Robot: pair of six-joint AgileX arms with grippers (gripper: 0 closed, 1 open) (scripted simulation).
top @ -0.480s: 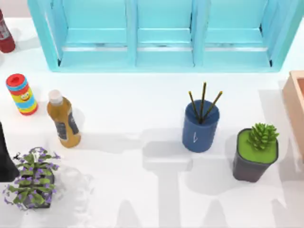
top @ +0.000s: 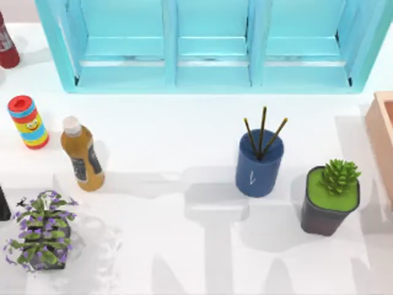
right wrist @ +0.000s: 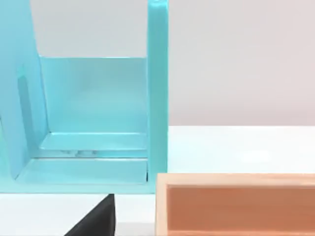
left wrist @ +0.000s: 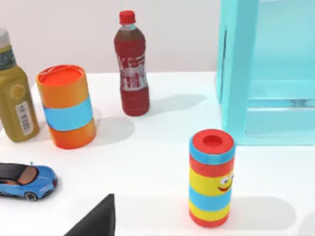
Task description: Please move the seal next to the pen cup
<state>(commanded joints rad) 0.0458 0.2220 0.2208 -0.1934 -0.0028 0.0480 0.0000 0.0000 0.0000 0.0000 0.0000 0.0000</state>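
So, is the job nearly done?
Not yet. Done: nothing; the pen cup has bare table on its left and the succulent pot on its right. In hand: nothing; the left arm sits at the table's left edge. Left: picking up the seal and setting it beside the cup.

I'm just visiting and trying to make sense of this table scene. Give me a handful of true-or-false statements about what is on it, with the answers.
1. The pen cup holds three pencils. True.
2. The succulent pot stands at the pen cup's left in the top view. False: it stands at its right.
3. The striped can lies on its side. False: it stands upright.
4. The mustard-brown bottle has a white cap. True.
5. The pen cup sits inside the turquoise shelf. False: it stands on the white table in front of the shelf.
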